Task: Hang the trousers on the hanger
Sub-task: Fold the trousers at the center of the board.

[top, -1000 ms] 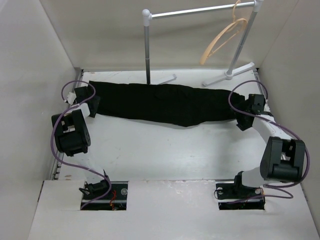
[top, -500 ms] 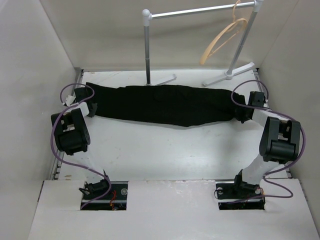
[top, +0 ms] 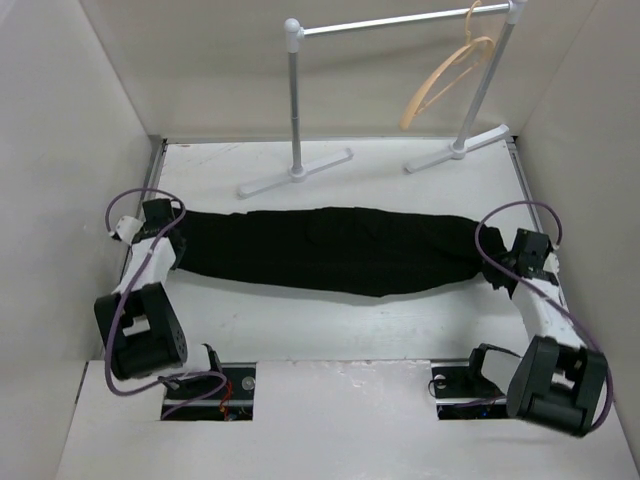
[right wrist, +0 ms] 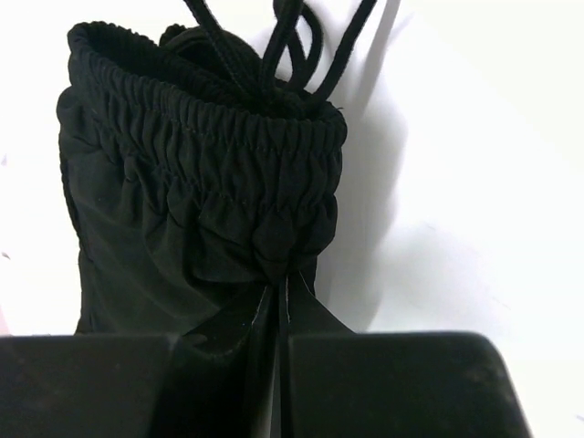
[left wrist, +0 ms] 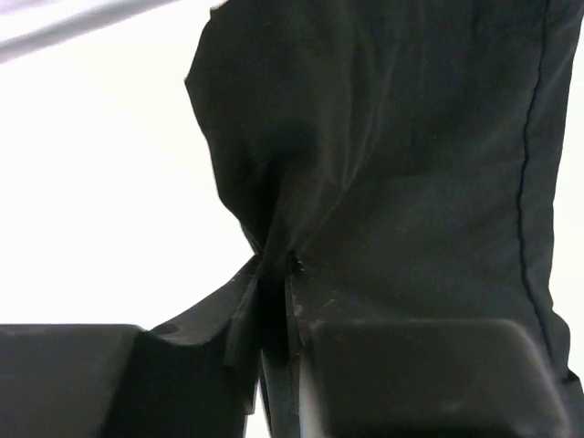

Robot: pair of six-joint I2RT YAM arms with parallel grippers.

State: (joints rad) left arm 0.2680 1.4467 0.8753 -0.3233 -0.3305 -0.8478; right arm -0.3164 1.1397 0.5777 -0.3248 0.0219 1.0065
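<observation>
The black trousers (top: 330, 250) lie stretched left to right across the white table, folded into a long band. My left gripper (top: 178, 240) is shut on the hem end, the fabric (left wrist: 383, 164) pinched between its fingers. At the other end my right gripper (top: 497, 268) is shut on the gathered elastic waistband (right wrist: 210, 155), with the black drawstring (right wrist: 301, 36) trailing beyond it. The tan wooden hanger (top: 445, 80) hangs by its hook near the right end of the rail at the back, well behind the trousers.
The white-and-grey rail stand (top: 400, 20) stands at the back, with its left foot (top: 295, 175) and right foot (top: 458, 150) on the table. White walls close in left, right and behind. Purple cables (top: 125, 210) loop off both wrists.
Both grippers have closed on the ends of the trousers and pulled them toward the near edge, away from the stand's feet. Both arms have drawn back toward their bases.
</observation>
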